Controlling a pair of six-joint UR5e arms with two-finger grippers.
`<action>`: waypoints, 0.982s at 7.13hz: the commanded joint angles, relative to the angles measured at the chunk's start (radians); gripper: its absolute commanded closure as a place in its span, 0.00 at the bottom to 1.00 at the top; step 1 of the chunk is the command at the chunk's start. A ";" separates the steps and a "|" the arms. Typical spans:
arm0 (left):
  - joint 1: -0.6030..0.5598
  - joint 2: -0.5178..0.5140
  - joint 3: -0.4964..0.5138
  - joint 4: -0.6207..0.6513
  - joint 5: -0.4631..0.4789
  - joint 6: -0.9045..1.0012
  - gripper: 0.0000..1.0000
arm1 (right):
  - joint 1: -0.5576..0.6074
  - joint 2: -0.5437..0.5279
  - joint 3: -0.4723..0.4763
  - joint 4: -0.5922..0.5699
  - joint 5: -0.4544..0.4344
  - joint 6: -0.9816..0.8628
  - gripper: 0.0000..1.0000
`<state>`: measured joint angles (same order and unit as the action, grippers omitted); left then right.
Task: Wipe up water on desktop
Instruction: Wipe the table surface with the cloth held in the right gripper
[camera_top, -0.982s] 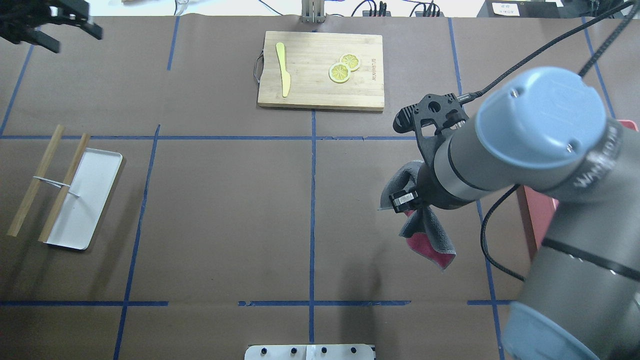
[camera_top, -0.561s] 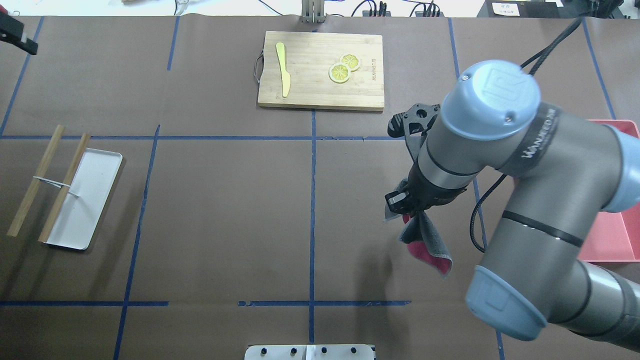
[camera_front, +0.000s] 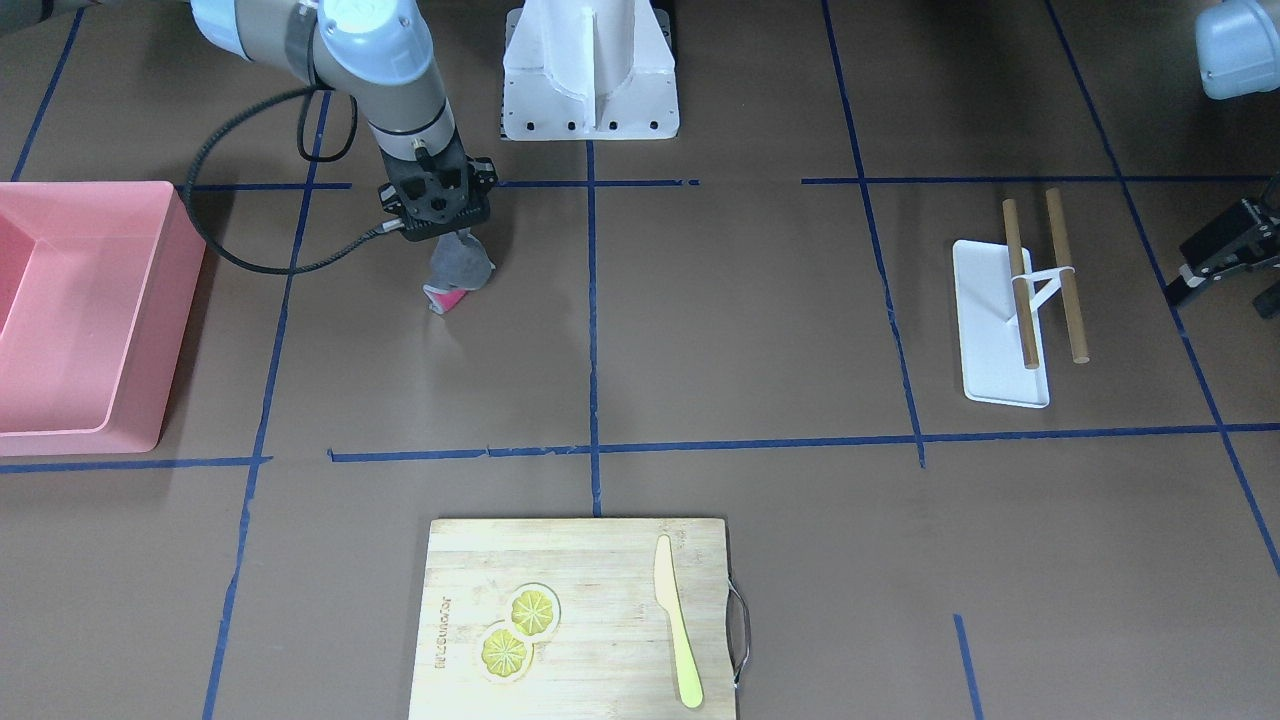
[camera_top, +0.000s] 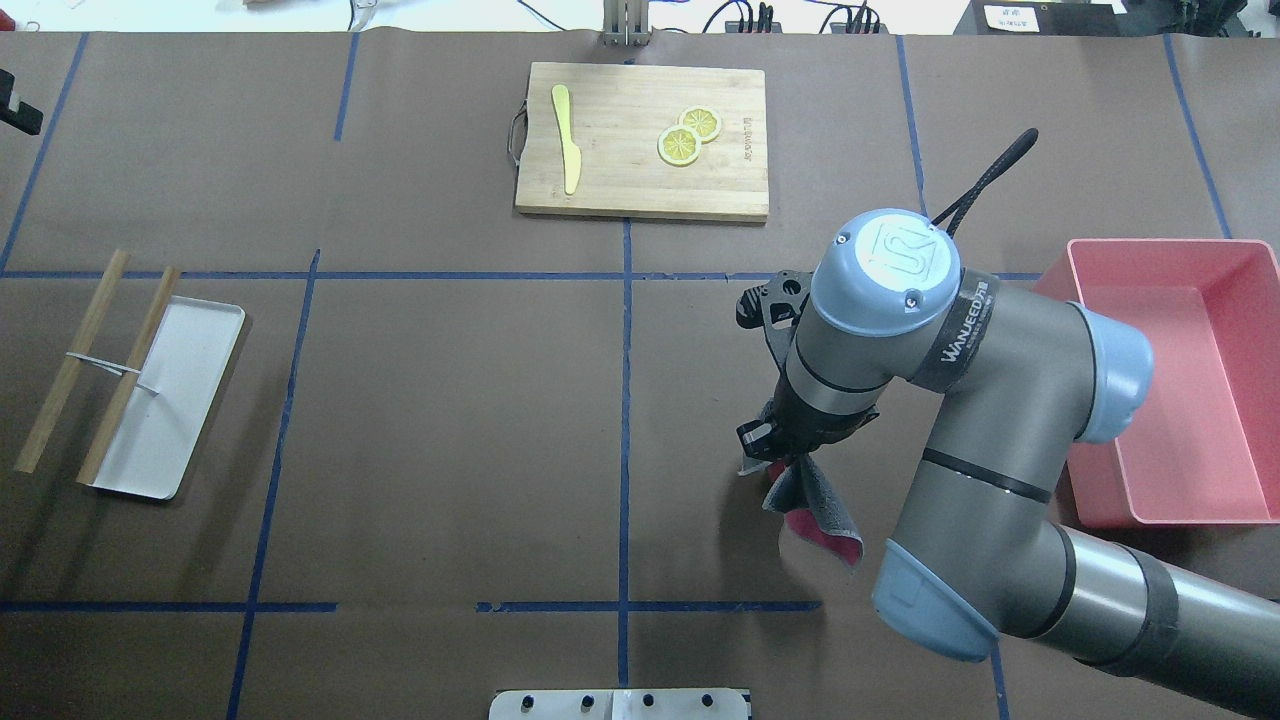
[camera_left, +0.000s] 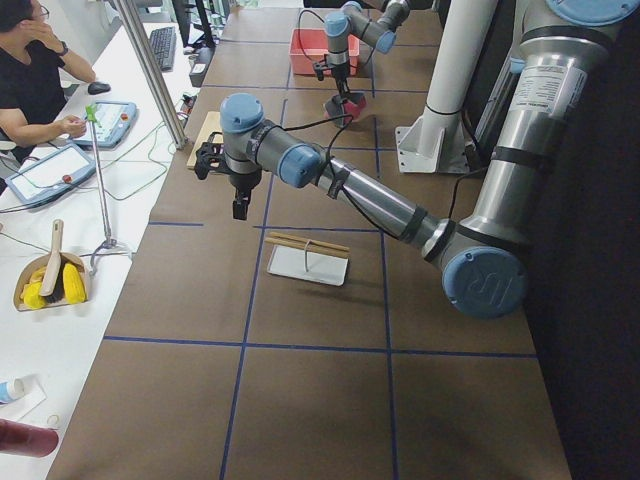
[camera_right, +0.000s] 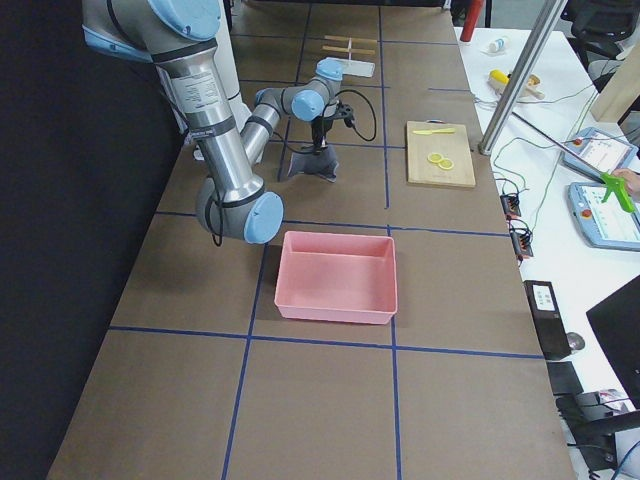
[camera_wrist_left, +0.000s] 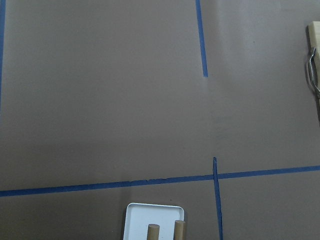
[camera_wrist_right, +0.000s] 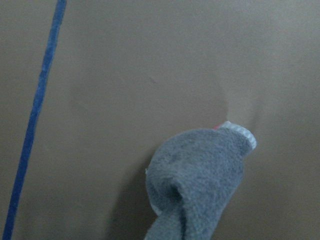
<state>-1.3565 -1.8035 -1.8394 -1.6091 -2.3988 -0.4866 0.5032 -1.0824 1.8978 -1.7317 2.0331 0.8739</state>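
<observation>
Because a cloth has to hang free before it can be pressed flat on a spill, I pinch it by its top in my right claw (camera_top: 775, 445). The jaws are closed tight on the fabric, so the grey-and-pink folds dangle below. The cloth (camera_top: 815, 505) hangs low over the desktop (camera_top: 450, 400), in the taped rectangle just to my right of the centre line. Its lowest corner may touch the surface, though I cannot be sure from these angles. I see no wet patch on the brown surface.

My left claw (camera_front: 1225, 255) sits well apart at the far edge, out of the way; it is open.

Counting:
- one cloth
- one pink bin (camera_top: 1170, 510)
- one cutting board (camera_top: 620, 180), carrying two lemon slices (camera_top: 680, 146) and one yellow knife (camera_top: 567, 140)
- one white tray (camera_top: 175, 400), with two wooden sticks (camera_top: 72, 360) at its edge
</observation>
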 joint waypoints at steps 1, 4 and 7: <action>0.000 0.003 0.000 -0.002 0.001 0.000 0.00 | -0.015 -0.017 -0.069 0.089 -0.001 0.005 1.00; -0.001 0.007 -0.024 -0.002 0.000 -0.001 0.00 | 0.090 -0.021 -0.133 0.103 0.006 -0.010 1.00; 0.000 0.009 -0.044 0.001 0.000 -0.003 0.00 | 0.269 -0.024 -0.258 0.101 0.082 -0.204 1.00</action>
<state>-1.3564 -1.7952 -1.8729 -1.6086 -2.3991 -0.4881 0.6891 -1.1043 1.6902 -1.6295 2.0684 0.7616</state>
